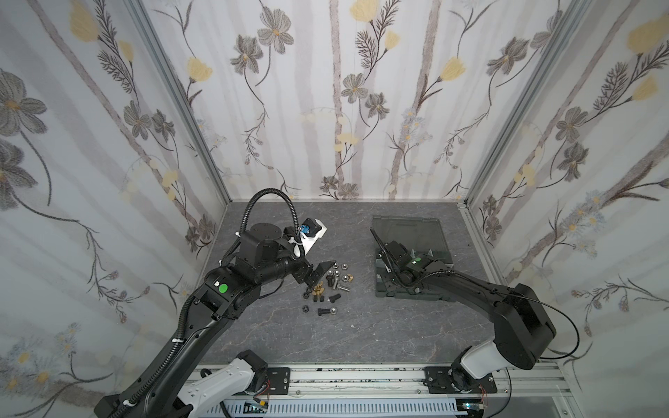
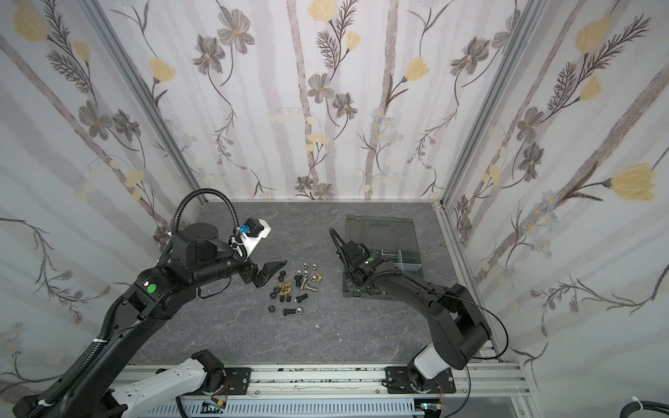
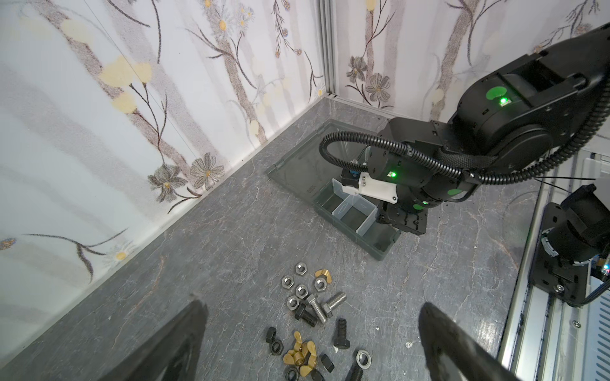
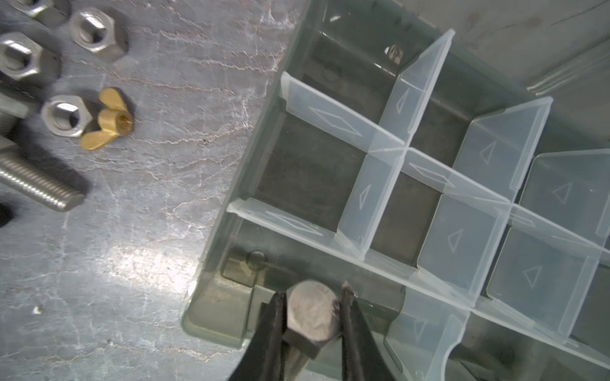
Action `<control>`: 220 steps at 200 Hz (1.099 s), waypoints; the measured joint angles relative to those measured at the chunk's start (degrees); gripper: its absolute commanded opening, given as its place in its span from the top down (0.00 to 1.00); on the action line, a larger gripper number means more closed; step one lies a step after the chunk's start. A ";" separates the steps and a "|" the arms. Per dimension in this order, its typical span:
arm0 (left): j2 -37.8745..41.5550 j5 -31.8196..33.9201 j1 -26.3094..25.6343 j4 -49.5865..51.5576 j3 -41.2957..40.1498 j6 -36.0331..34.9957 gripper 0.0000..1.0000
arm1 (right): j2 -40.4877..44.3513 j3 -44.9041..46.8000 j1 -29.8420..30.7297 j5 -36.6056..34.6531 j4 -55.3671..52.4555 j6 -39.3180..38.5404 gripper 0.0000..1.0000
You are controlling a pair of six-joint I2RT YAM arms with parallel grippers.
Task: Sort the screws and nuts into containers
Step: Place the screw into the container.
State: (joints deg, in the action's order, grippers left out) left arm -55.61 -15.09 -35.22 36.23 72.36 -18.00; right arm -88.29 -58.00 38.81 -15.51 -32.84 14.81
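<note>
In both top views the right arm hides the right claw over the organizer box (image 1: 394,293), so its grip is unreadable there. The left claw (image 1: 318,277) hangs spread and empty beside the loose screws and nuts (image 1: 331,286) on the tabletop (image 1: 362,333).

From the left wrist, the near compartments (image 3: 350,214) look bare; the arm blocks the rest.

The right wrist settles it: right claw (image 4: 313,292) clenched on a silver screw (image 4: 312,313) at the corner compartment (image 4: 290,267) — how high, I can't tell. I'd centre it clear of the dividers (image 4: 373,198) before releasing — its shank is hard to make out.
</note>
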 measured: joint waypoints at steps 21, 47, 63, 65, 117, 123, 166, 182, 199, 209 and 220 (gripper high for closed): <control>0.00 0.00 -0.07 0.00 0.00 0.00 0.00 | 0.70 1.25 -0.09 -1.18 0.94 1.22 0.93; -0.04 0.00 -0.11 -0.02 -0.17 0.00 0.00 | 2.19 2.86 -0.57 -2.08 1.53 3.85 0.93; -0.04 0.02 -0.20 -0.02 -0.50 -0.02 0.00 | 2.97 3.67 -0.63 -3.10 1.51 5.68 0.93; -0.04 0.02 -0.20 -0.02 -0.55 -0.02 0.00 | 3.06 3.74 -0.63 -3.28 1.49 5.90 0.93; 0.59 0.28 -0.33 -0.02 -0.98 -0.04 0.00 | 5.90 4.24 -2.08 -6.14 2.03 10.84 0.93; 0.63 0.42 -0.35 0.00 -1.07 -0.04 0.00 | 6.12 4.48 -2.32 -6.36 2.29 11.41 0.93; 0.83 0.55 -0.61 -0.02 -1.33 -0.28 0.00 | 6.38 6.45 -2.91 -7.15 3.43 17.25 0.90; 0.98 0.98 -0.74 -0.02 -1.36 -0.46 0.00 | 7.04 7.50 -2.86 -7.04 4.31 19.52 0.89; 1.16 1.36 -0.87 -0.04 -1.55 -0.63 0.00 | 7.32 8.26 -2.86 -6.64 5.70 21.33 0.82; 1.22 1.42 -0.92 -0.04 -1.66 -0.85 0.00 | 7.32 8.61 -2.86 -6.25 6.27 22.25 0.76; 1.31 1.42 -0.96 -0.04 -1.68 -1.01 0.00 | 7.41 8.98 -2.86 -5.92 6.73 22.97 0.70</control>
State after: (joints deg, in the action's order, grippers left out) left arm -54.30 -13.67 -36.18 36.18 70.67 -19.00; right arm -80.88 -49.01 35.94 -21.43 -26.11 37.78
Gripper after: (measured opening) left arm 0.998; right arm 0.239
